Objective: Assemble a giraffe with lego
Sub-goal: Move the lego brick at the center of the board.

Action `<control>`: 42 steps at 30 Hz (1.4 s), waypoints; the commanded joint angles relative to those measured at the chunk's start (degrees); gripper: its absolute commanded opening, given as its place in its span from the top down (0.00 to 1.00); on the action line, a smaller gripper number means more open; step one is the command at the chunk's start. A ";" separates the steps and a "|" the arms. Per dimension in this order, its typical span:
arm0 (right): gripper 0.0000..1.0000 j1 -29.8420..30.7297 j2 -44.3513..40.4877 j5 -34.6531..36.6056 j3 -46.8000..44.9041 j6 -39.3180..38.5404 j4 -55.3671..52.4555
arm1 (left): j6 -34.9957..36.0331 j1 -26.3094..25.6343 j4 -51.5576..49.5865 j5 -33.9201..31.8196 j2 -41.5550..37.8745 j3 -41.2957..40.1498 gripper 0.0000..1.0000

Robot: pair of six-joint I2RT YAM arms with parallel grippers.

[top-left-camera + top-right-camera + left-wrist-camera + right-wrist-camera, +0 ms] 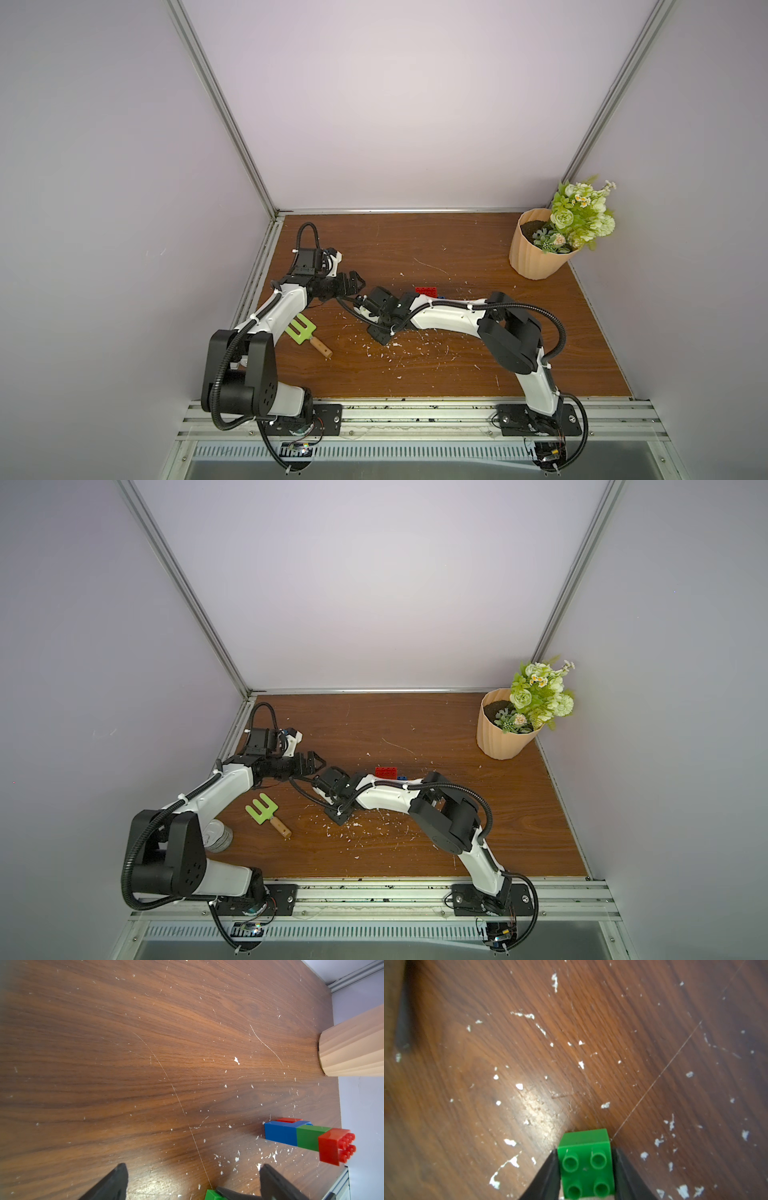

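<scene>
Starting at the left: a can (pixel 218 833) sits tucked beside the left arm's shoulder, and the green tool (pixel 301 330) lies flat near it, out of play and clear of the working patch. The left arm reaches far and then bends right at the wrist, so the left gripper (pixel 353 284) points toward the centre of the table (pixel 457 249). Its fingers stand wide apart with nothing between them, which reads as waiting to steady something.

On to the centre, just beside it! The right arm rises from the near right, folds at the elbow and lays its forearm low and leftward. The right gripper (pixel 585 1151) has a finger pressed on each side of the green brick (pixel 586 1167), studs facing the camera. Side-on like that, the studs and underside stay free for a press-fit. I can't tell whether the brick is off the wood.

Further right, the giraffe (pixel 307 1139) stands just past the forearm: blue body, green and red neck, bare studs on top, likely awaiting this brick. Far right, the flower pot (pixel 540 249) sits well apart.
</scene>
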 commanded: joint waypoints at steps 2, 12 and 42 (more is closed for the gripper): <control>0.64 0.34 -2.08 0.28 0.59 -0.53 0.34 | -0.34 0.59 -0.87 0.67 0.32 0.56 0.00; 0.68 0.10 -4.49 3.29 0.13 2.02 -2.50 | -0.97 0.63 0.69 2.95 0.27 -0.05 0.00; 0.67 -5.16 -18.05 4.14 -19.77 11.23 -0.44 | -0.80 -1.38 1.68 4.12 0.01 -0.82 0.00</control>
